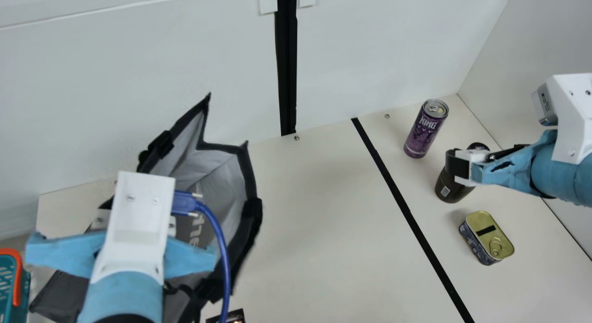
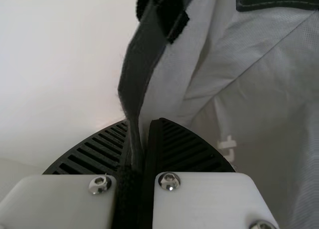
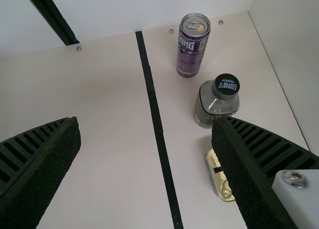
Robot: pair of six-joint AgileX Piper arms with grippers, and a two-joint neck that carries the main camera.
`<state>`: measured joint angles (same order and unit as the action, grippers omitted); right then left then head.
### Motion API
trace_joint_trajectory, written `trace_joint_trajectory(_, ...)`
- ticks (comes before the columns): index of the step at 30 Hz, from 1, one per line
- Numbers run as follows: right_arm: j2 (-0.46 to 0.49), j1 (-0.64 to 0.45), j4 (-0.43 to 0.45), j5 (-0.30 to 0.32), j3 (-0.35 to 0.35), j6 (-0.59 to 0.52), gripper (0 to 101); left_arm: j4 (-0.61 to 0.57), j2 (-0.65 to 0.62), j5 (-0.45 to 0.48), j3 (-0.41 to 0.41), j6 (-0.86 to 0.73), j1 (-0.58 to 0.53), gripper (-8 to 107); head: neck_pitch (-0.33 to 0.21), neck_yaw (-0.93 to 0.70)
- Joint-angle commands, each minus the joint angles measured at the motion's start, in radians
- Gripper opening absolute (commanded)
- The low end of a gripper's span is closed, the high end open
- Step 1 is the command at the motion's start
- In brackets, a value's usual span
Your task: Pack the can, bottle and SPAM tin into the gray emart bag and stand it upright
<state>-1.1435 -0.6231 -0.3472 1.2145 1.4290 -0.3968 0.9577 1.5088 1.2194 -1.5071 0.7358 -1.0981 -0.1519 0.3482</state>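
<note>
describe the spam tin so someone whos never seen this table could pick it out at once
Find the black stripe across the cream table. Right of it in the main view, below the dark bottle, sits the SPAM tin: low, rectangular, gold pull-ring lid, unlike the tall round bottle and purple can.

1. The left arm (image 1: 127, 295) is light blue, with a white bracket (image 1: 138, 207) carrying small screws.
2. A blue cable (image 1: 224, 253) with a blue plug (image 1: 184, 203) runs from that bracket.
3. The right arm (image 1: 557, 170) is light blue with black marks (image 1: 502, 166) and a white housing (image 1: 576, 114).
4. The right gripper (image 1: 455, 164) has black, ribbed fingers (image 3: 271, 144) and a white plate (image 3: 304, 199) with a silver screw (image 3: 295, 178).
</note>
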Motion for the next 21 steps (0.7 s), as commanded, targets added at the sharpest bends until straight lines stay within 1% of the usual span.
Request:
trace_joint_trajectory(1, 0.000, 0.000, 0.000, 0.000, 0.000, 0.000, 95, -0.017, 0.004, 0.001, 0.000, 0.006, -0.013, -8, -0.023, 0.001)
trace_joint_trajectory(7, 0.000, 0.000, 0.000, 0.000, 0.000, 0.000, 95, -0.070, 0.024, 0.000, -0.011, 0.024, -0.055, -8, -0.023, 0.001)
trace_joint_trajectory(9, 0.000, 0.000, 0.000, 0.000, 0.000, 0.000, 95, -0.089, 0.030, -0.013, -0.009, 0.030, -0.057, -8, -0.023, 0.001)
trace_joint_trajectory(15, 0.000, 0.000, 0.000, 0.000, 0.000, 0.000, 95, -0.168, 0.040, -0.079, 0.009, 0.041, -0.032, -8, -0.023, 0.001)
trace_joint_trajectory(21, 0.000, 0.000, 0.000, 0.000, 0.000, 0.000, 95, -0.271, 0.033, -0.176, 0.046, 0.043, 0.026, -8, -0.023, 0.001)
